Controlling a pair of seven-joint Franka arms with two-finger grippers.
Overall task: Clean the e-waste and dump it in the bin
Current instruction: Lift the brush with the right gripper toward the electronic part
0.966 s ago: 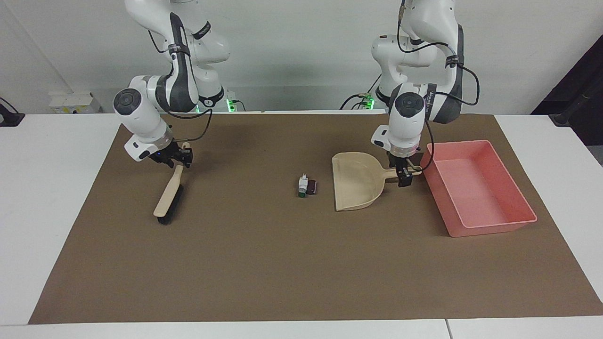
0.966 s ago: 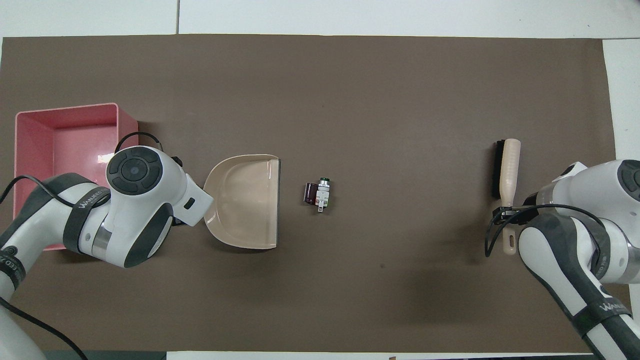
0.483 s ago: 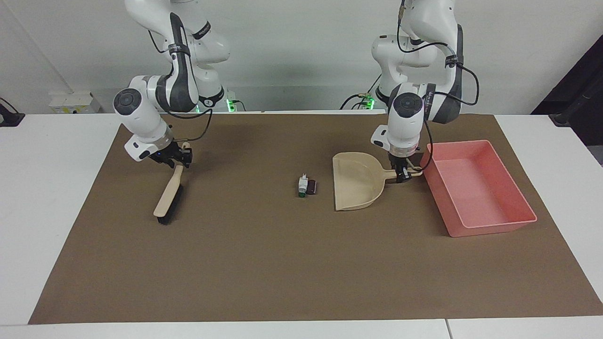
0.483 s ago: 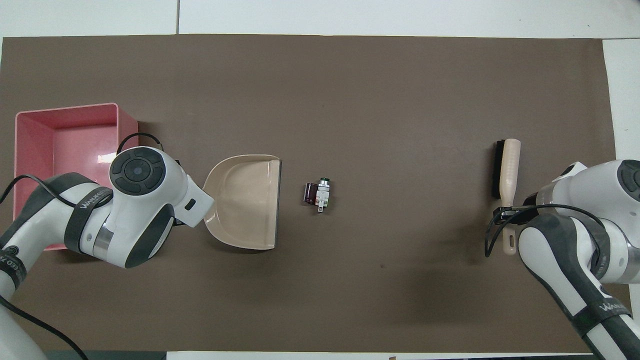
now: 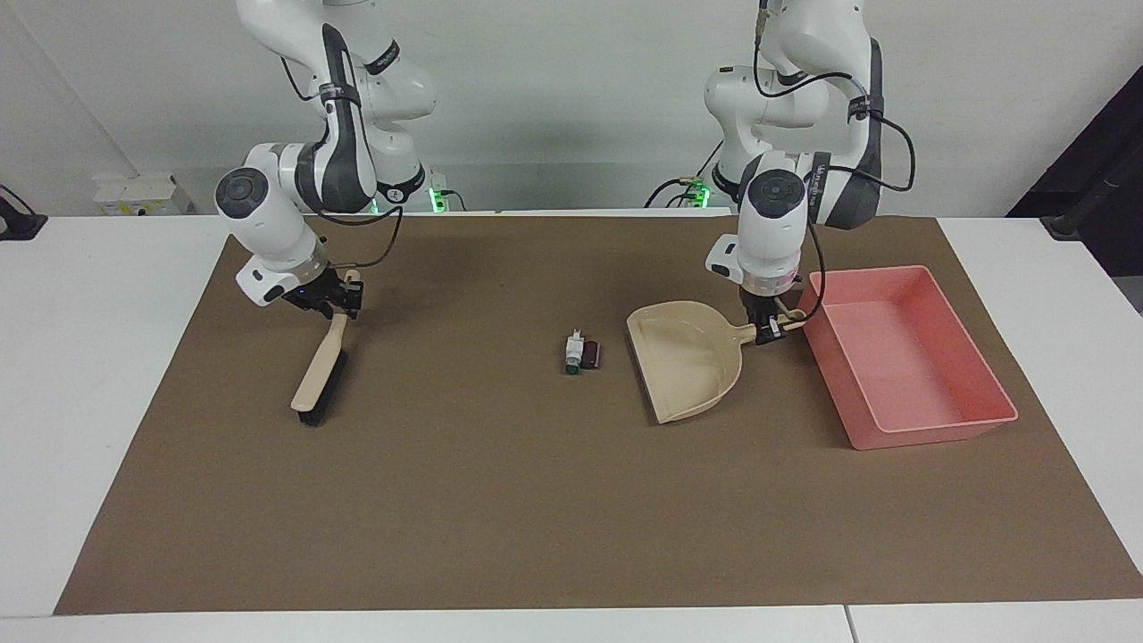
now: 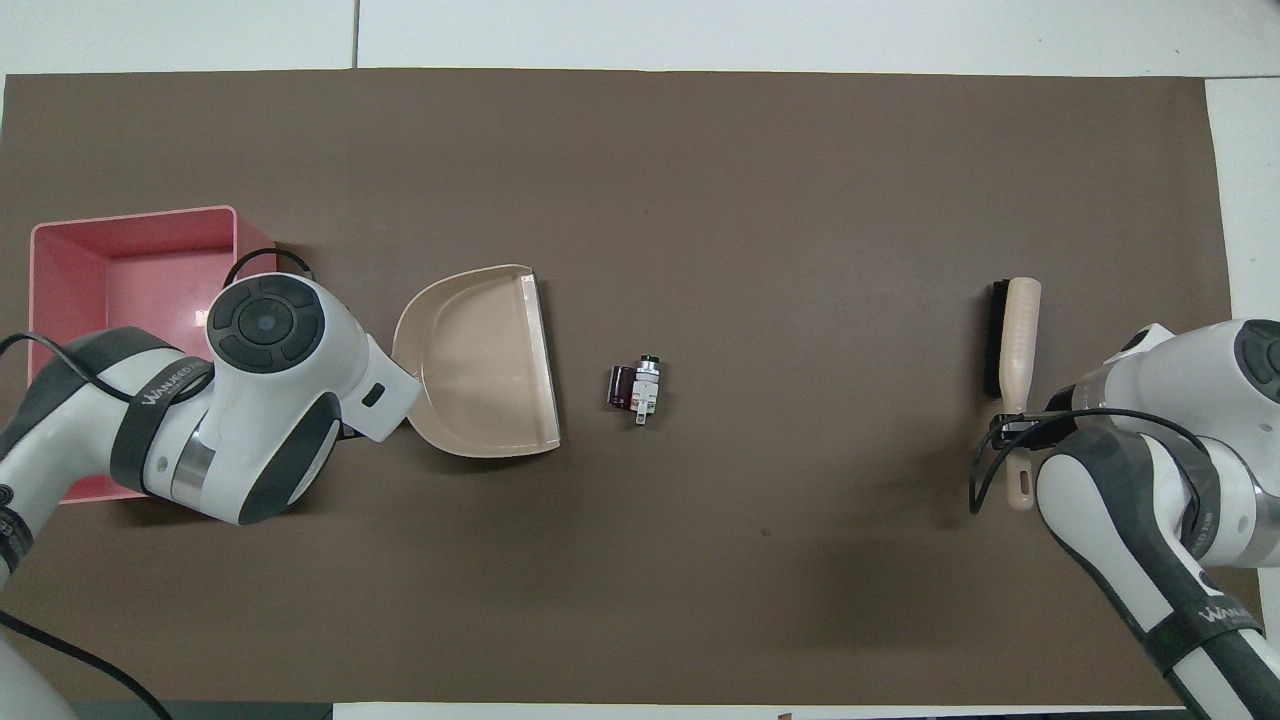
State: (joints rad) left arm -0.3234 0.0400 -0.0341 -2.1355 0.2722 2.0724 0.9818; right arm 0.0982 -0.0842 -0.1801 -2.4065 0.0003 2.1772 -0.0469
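The left gripper (image 5: 768,335) is clenched on the handle of the beige dustpan (image 5: 689,362), which sits on the brown mat (image 5: 500,500) just beside the pink bin (image 5: 902,357). The dustpan's wide mouth is turned toward the middle of the table. The bin stands at the left arm's end of the table and nothing lies in it.

The e-waste is in the middle of the mat – a white part with a green end (image 5: 572,352) and a dark brown-black block (image 5: 589,355), touching each other and near the dustpan's open edge.

At the right arm's end, the right gripper (image 5: 336,307) is down around the handle of the brush (image 5: 320,375) – whether it grips it firmly cannot be told. The brush lies flat on the mat, bristles to one side.
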